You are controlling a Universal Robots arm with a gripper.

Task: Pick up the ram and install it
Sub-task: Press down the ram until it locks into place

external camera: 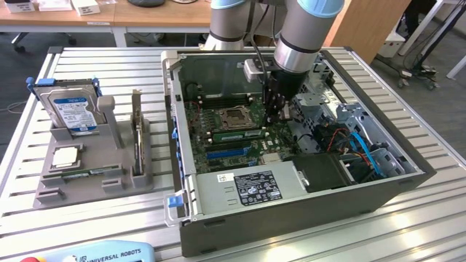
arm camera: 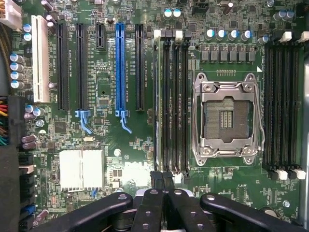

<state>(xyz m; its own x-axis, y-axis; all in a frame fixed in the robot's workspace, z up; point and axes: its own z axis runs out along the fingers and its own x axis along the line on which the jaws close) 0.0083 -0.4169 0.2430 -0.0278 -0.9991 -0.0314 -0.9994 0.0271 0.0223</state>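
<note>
The ram (arm camera: 157, 96) is a thin green stick standing edge-up in the memory slot farthest from the CPU socket (arm camera: 227, 118). In the exterior view the ram (external camera: 234, 132) lies just in front of the socket inside the open computer case (external camera: 407, 180). My gripper (arm camera: 162, 178) is shut, its black fingertips together at one end of that slot. Whether they touch the stick I cannot tell. The exterior view has the gripper (external camera: 279, 117) pointing straight down over the motherboard, at the slots' end toward that view's right.
A grey rack (external camera: 43, 194) left of the case holds a silver hard drive (external camera: 71, 109), a dark expansion card (external camera: 136, 131) on edge, a CPU chip (external camera: 65, 157) and another green stick (external camera: 87, 173). Cables and a drive cage crowd the case's right side. Blue and black expansion slots (arm camera: 119, 67) lie to one side of the memory slots.
</note>
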